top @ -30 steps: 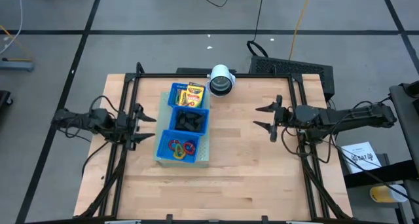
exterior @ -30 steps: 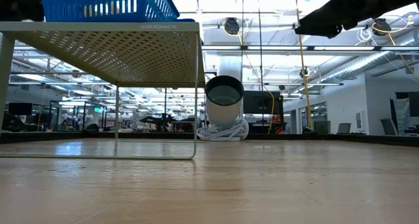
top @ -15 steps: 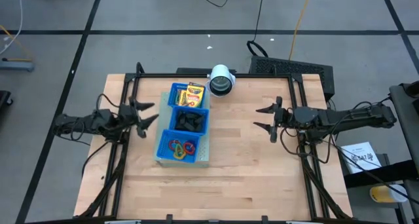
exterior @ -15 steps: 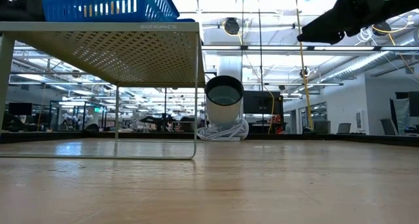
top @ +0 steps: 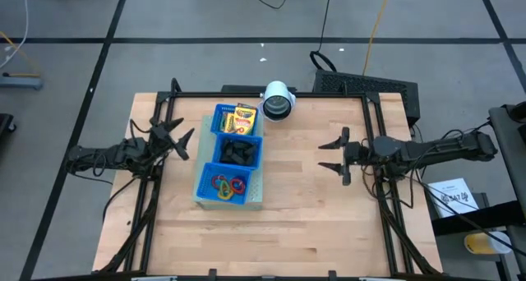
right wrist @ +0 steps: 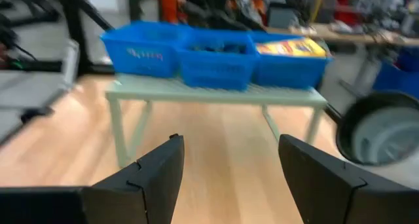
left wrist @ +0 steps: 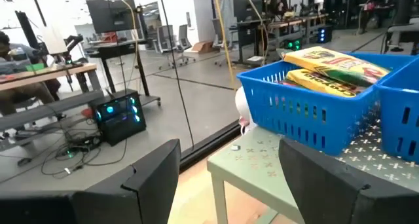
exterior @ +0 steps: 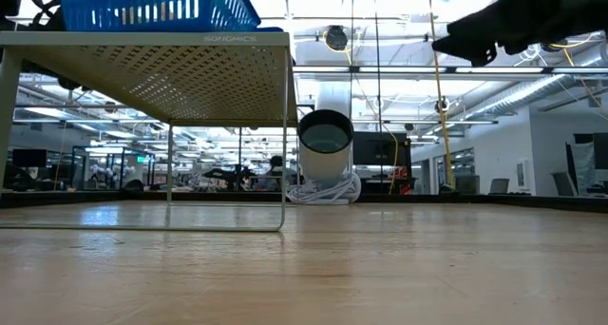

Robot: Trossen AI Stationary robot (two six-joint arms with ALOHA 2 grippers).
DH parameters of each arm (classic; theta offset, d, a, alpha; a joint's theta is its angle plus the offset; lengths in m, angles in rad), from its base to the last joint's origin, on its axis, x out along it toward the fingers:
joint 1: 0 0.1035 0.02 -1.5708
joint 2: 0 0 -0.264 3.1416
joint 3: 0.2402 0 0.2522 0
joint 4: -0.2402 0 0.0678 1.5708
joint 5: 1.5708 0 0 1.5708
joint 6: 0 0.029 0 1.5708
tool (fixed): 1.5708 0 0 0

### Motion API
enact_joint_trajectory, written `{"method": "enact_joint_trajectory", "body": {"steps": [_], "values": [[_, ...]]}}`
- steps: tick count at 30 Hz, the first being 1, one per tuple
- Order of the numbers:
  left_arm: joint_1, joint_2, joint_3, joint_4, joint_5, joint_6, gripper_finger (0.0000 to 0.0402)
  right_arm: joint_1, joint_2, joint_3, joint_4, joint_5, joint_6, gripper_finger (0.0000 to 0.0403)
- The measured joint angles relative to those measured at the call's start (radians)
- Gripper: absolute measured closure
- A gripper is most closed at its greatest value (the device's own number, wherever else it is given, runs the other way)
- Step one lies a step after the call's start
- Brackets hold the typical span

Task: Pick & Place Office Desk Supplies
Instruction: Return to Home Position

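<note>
The office desk supplies lie in a blue three-compartment tray (top: 209,182) on a pale green rack (top: 256,195). Yellow-and-green crayon boxes (top: 244,116) fill the far compartment, black clips (top: 238,153) the middle one, and coloured rings (top: 228,184) the near one. My left gripper (top: 182,133) hovers open just left of the tray and points slantwise at its far end; in its wrist view the crayon boxes (left wrist: 334,70) show ahead. My right gripper (top: 327,155) hangs open above the table, to the right of the tray, facing it (right wrist: 216,63).
A white round cylinder (top: 278,102) with a dark centre stands at the table's far edge, right behind the tray. Black frame rails (top: 374,133) run along the table's left and right sides. Bare wood (top: 304,223) lies between the tray and my right gripper and along the near edge.
My left gripper has swung round from pointing at the table's right edge to pointing slantwise toward the far end of the tray, and it has shifted a little toward the far edge. My right gripper has sunk slightly. Both stay open.
</note>
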Motion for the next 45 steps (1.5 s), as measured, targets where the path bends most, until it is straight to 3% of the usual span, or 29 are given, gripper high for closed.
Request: {"method": "enact_joint_trajectory", "body": {"steps": [14, 23, 27, 37, 45], "values": [[0.000, 0.000, -0.058, -0.016, -0.047, -0.060, 0.0133, -0.047, -0.089, -0.381, 0.546, -0.021, 0.104, 0.0165], [0.000, 0.000, -0.059, -0.019, -0.024, -0.057, 0.0133, -0.047, -0.108, -0.382, 0.389, -0.024, 0.063, 0.0165], [0.000, 0.000, -0.059, -0.020, -0.024, -0.070, 0.0133, -0.047, -0.189, -0.382, 0.362, -0.023, 0.036, 0.0165], [0.000, 0.000, -0.059, -0.018, -0.024, -0.046, 0.0133, -0.047, -0.445, -0.384, 0.095, -0.017, 0.007, 0.0165], [0.000, 0.000, -0.059, -0.015, -0.024, -0.031, 0.0133, -0.047, -0.494, -0.385, 0.052, -0.017, -0.079, 0.0165]]}}
